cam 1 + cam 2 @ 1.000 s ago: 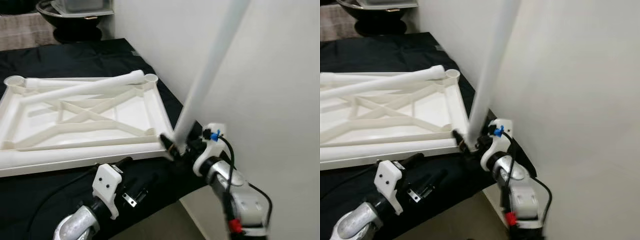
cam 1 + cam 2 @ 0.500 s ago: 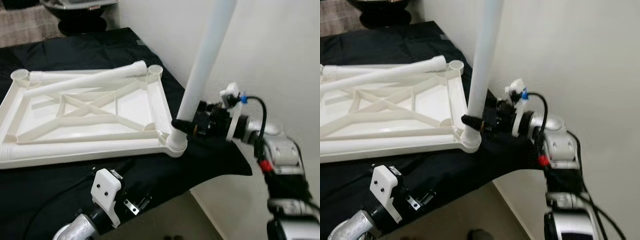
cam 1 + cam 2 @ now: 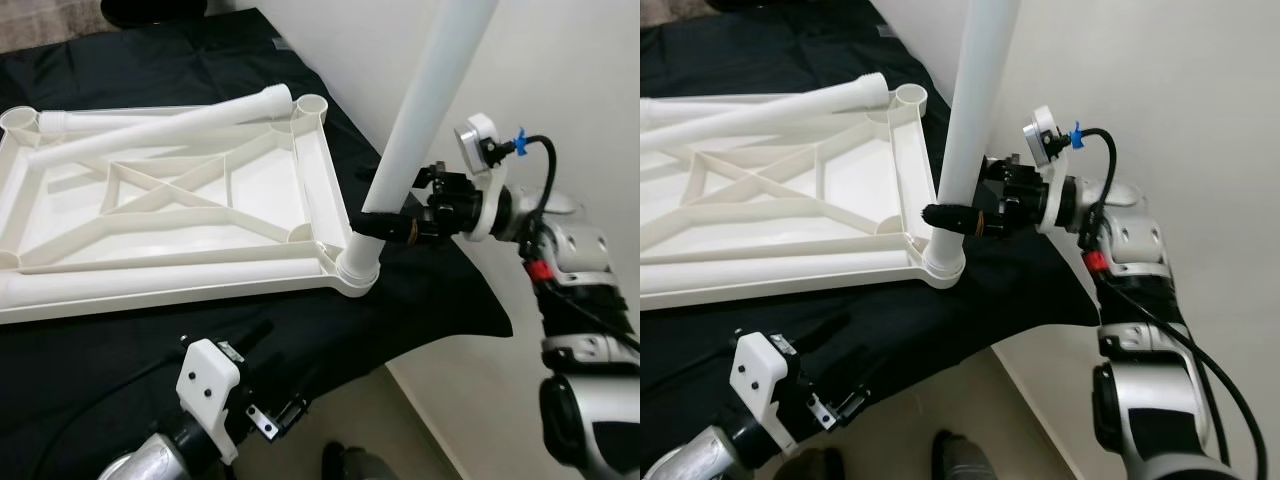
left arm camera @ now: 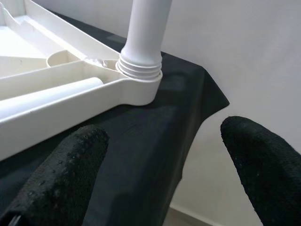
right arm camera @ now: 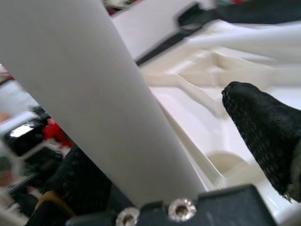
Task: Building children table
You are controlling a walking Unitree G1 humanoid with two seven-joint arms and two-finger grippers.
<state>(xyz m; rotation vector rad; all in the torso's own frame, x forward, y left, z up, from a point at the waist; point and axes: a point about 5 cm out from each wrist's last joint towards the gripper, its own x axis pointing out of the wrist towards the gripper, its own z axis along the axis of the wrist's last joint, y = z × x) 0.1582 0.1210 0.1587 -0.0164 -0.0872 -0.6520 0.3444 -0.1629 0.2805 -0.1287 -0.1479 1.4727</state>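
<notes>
The right gripper is open around the upright white plastic table leg just above the upturned white tabletop's corner socket; the left gripper gapes wide nearby.

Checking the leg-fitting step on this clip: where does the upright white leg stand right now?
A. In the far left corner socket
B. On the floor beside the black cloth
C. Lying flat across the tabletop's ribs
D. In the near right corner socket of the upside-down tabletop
D. The upright leg sits with its threaded end in the near right corner socket of the tabletop, and the right gripper is around it low down.
</notes>
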